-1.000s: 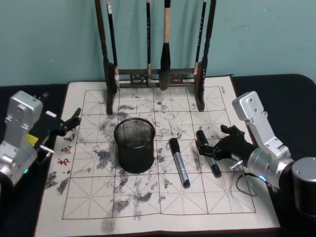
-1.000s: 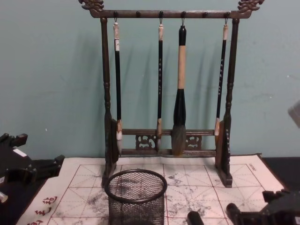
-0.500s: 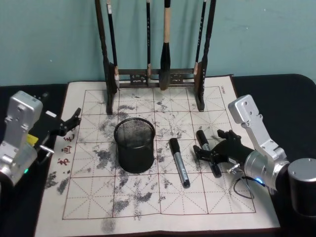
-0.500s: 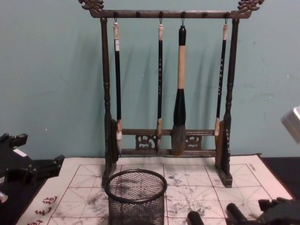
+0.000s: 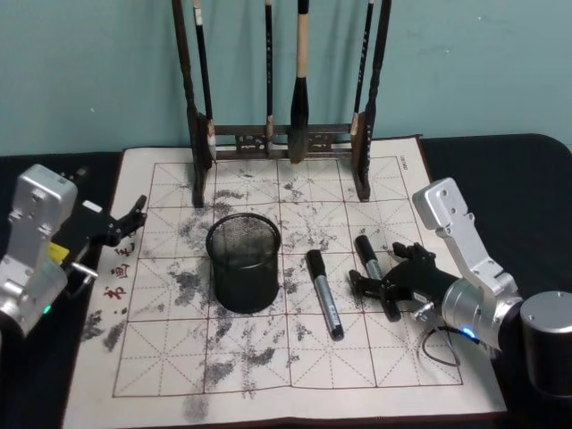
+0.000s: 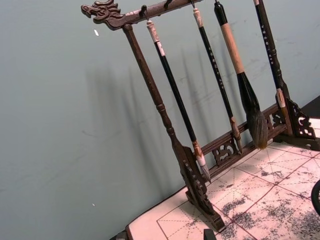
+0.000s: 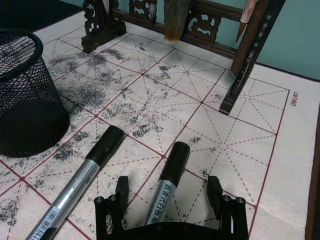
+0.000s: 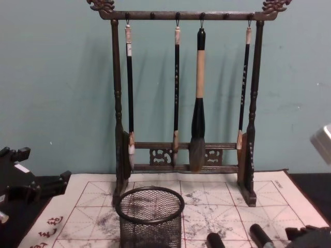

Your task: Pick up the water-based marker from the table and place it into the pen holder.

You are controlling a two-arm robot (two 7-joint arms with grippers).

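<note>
Two water-based markers with grey barrels and black caps lie on the cream mat of the table (image 5: 268,357). One marker (image 5: 324,293) lies near the middle. The other marker (image 5: 365,248) lies to its right. My right gripper (image 5: 376,268) is open and low over the mat. Its fingers straddle that right-hand marker (image 7: 169,172), one on each side, in the right wrist view. The black mesh pen holder (image 5: 244,261) stands upright to the left of both markers. My left gripper (image 5: 128,222) stays open at the mat's left edge.
A tall dark wooden brush rack (image 5: 286,134) with several hanging brushes stands at the back of the mat. The dark tabletop (image 5: 518,170) extends to the right of the mat. The mat's front edge holds only ink stains.
My right gripper has come down and drawn back a little, so its open fingers now sit around the right-hand marker. The left arm, markers and pen holder have not moved.
</note>
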